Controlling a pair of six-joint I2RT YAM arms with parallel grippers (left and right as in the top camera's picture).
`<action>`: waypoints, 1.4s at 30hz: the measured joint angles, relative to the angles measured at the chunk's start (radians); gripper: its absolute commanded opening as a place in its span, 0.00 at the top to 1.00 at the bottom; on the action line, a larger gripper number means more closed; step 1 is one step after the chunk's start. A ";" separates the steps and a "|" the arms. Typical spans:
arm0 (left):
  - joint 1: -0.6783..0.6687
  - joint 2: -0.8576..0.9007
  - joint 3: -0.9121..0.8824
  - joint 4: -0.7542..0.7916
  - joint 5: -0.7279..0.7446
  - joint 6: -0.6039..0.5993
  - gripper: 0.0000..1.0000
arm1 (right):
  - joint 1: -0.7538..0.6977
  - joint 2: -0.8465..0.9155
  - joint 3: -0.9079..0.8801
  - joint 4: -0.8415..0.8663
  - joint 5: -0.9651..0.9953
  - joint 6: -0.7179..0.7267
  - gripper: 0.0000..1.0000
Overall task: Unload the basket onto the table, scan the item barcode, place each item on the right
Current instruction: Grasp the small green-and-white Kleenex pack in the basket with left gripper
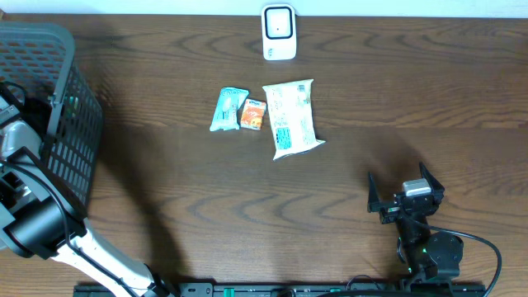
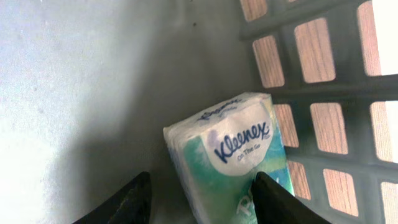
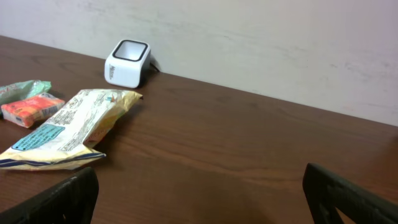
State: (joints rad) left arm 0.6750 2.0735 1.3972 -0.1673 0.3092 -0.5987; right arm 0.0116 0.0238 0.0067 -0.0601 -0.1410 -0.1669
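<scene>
Dark wood table carries everything, and the biggest thing on it is the grey mesh basket at the far left edge. The left arm reaches down into that basket, so its claw is hidden from overhead.

Near the middle of the table lies a pale bag, with a teal pack and an orange pack just beside it on the left. The white scanner stands at the far edge, well apart from the basket, window up.

The right claw is raised near the front right, jaws spread fully wide and holding nothing.

Inside the basket, the wrist view shows the tissues, a soft green-and-white pack lying on the floor close to the mesh wall. The left claw straddles it at about half spread: one finger looks pressed against the pack's side, while a sliver of floor shows by the other. Whether the pinch is made I cannot tell.

The step in hand looks like picking an item from the basket, an early stage; nothing is at the scanner yet. Next, the squeeze needs to be firm without crushing the soft pack, then a straight lift clear of the rim, and a carry across to the scanner with the barcode side turned to its window. Which face bears the barcode is not visible.
</scene>
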 measured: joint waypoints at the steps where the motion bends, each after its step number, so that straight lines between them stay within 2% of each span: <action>1: 0.000 0.000 0.000 0.005 -0.001 0.002 0.56 | 0.000 0.000 0.000 0.000 0.000 0.000 0.01; 4: 0.000 0.000 0.000 0.013 -0.001 0.008 0.69 | 0.000 0.000 0.000 0.000 0.000 0.000 0.01; 7: 0.000 0.000 0.000 0.012 -0.001 0.017 0.78 | 0.000 0.000 0.000 0.000 0.000 0.000 0.01; 9: 0.000 0.000 0.000 0.010 0.000 0.018 0.92 | 0.000 0.000 0.000 0.000 0.000 0.000 0.01; 15: 0.000 0.000 0.000 0.004 0.002 0.023 0.93 | 0.000 0.000 0.000 0.000 0.000 0.000 0.01; 24: 0.004 -0.034 -0.013 -0.034 0.085 0.022 0.93 | 0.000 0.000 0.000 0.000 0.000 0.000 0.01; 42: 0.004 -0.561 -0.028 -0.172 0.108 0.018 0.93 | 0.000 0.000 0.000 0.000 0.000 0.000 0.01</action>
State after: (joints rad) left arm 0.6788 1.5127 1.3693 -0.3389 0.4171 -0.5804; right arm 0.0116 0.0238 0.0067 -0.0597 -0.1410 -0.1665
